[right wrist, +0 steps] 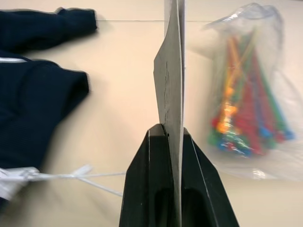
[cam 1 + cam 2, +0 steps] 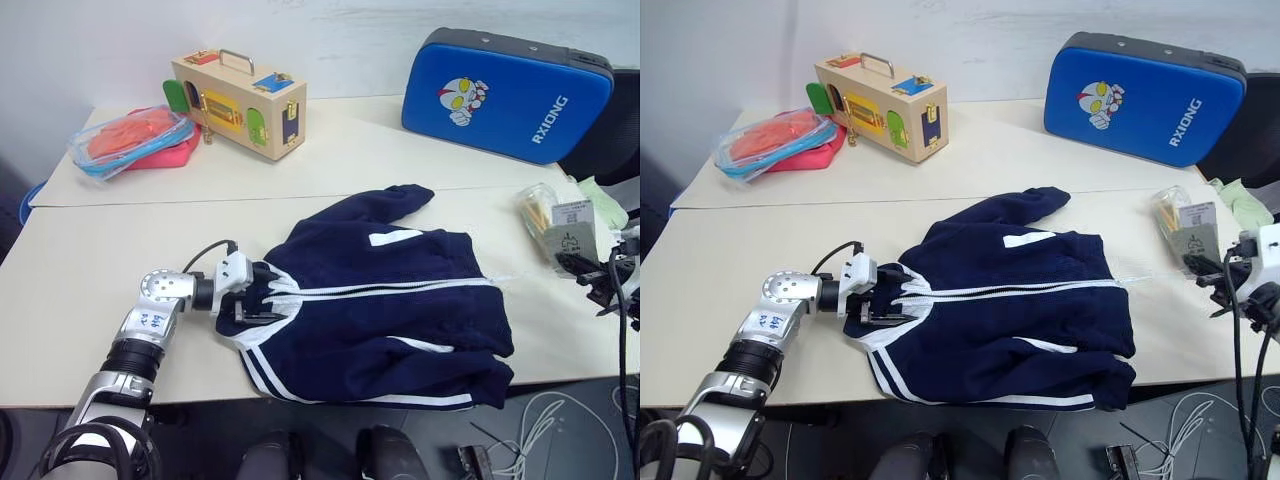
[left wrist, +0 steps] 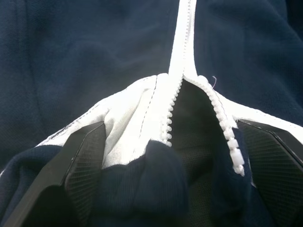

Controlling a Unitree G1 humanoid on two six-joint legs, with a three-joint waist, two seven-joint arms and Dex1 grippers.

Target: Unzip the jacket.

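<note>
Jacket [image 2: 380,310] collar between spread left jaws; hang tag [image 1: 171,80] pinched in right jaws.

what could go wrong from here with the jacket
The right gripper pinches only the paper tag, joined to the jacket by a thin string; pulling further could tear the tag or snap the string. The left gripper stands open around the collar, so the jacket may slide.

Right gripper [image 1: 174,135] pinches the hang tag [image 1: 171,80] (edge-on) beside the jacket [image 1: 35,99].
</note>
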